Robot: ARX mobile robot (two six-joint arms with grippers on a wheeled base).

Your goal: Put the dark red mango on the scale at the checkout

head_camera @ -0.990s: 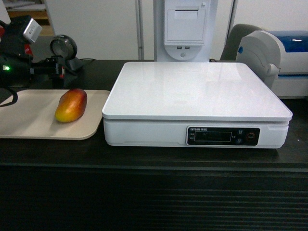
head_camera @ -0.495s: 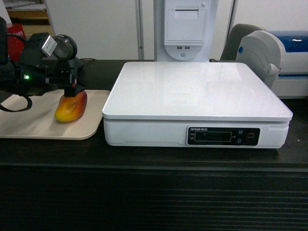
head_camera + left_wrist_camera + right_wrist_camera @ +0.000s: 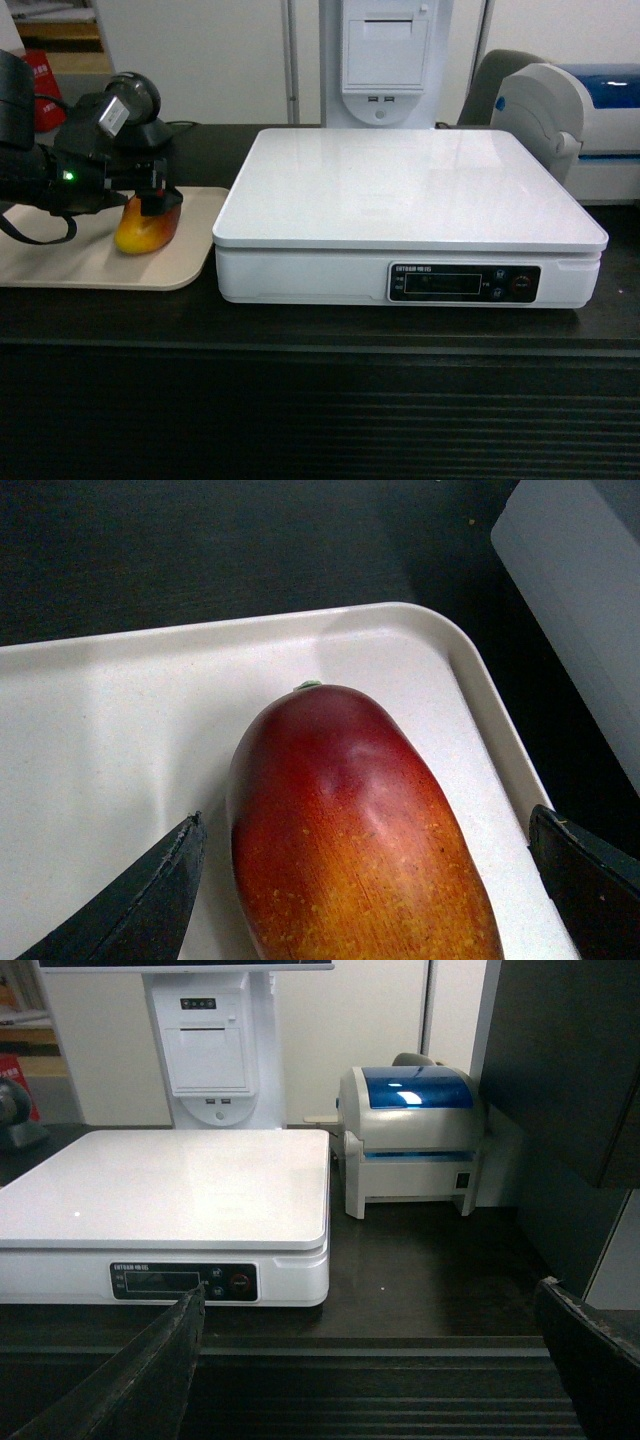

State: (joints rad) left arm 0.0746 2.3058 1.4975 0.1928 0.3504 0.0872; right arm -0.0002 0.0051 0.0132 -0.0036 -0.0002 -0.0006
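The mango (image 3: 143, 230), dark red fading to orange-yellow, lies on a beige tray (image 3: 60, 255) at the left of the checkout counter (image 3: 300, 330). My left gripper (image 3: 156, 197) is lowered over the mango's red end. In the left wrist view this gripper (image 3: 370, 880) is open, one finger on each side of the mango (image 3: 350, 820), with a gap on both sides. The white scale (image 3: 410, 190) stands just right of the tray, its top bare. My right gripper (image 3: 365, 1370) is open and holds nothing, low in front of the counter's ribbed panel, right of the scale (image 3: 170, 1185).
A white-and-blue printer (image 3: 585, 125) stands at the back right beside the scale. A white receipt-printer stand (image 3: 385, 60) rises behind the scale. A black round scanner (image 3: 135, 100) sits behind the tray. The scale's edge (image 3: 590, 610) is close to the tray's corner.
My left arm has moved down until its open fingers straddle the mango. The mango and scale have not moved.
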